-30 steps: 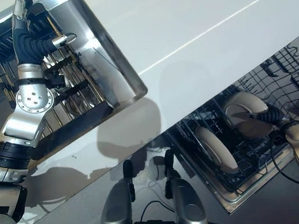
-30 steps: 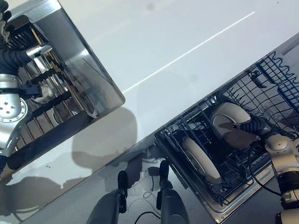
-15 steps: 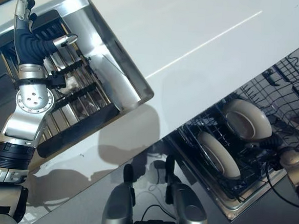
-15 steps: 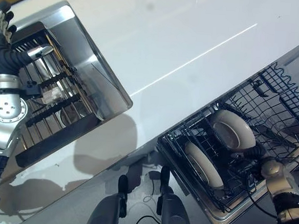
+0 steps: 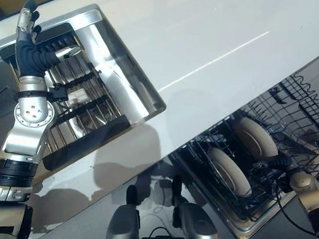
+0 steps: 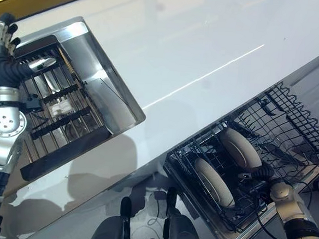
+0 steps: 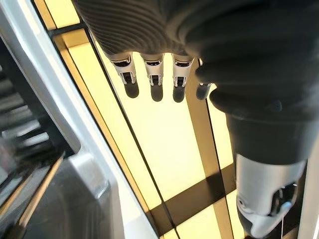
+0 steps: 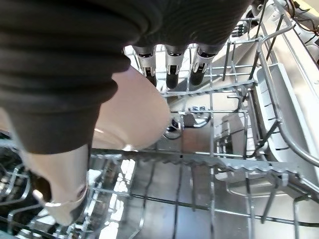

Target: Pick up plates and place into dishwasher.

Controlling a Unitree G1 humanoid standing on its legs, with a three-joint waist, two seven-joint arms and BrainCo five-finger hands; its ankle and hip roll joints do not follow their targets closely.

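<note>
Two cream plates stand on edge in the dishwasher's lower rack [image 5: 291, 112]: the nearer plate [image 5: 228, 171] toward the rack's front corner, the farther plate [image 5: 255, 138] just behind it. The right hand [image 8: 169, 64] hangs just beside the farther plate's rim, its fingers [image 8: 171, 78] straight and relaxed, holding nothing. The risk lies here: the plate looks loosely seated between the wire tines, and if the hand pulls out carelessly a fingertip or the ribbed wrist cover could catch the rim or a tine and tip the plate onto its neighbour. The left hand [image 5: 30, 45] is raised over the sink [image 5: 138, 77] set in the white worktop [image 5: 221, 25], fingers extended and empty; dropping it blind could snag the dark drying rack [image 5: 80, 114] lying in the sink.
</note>
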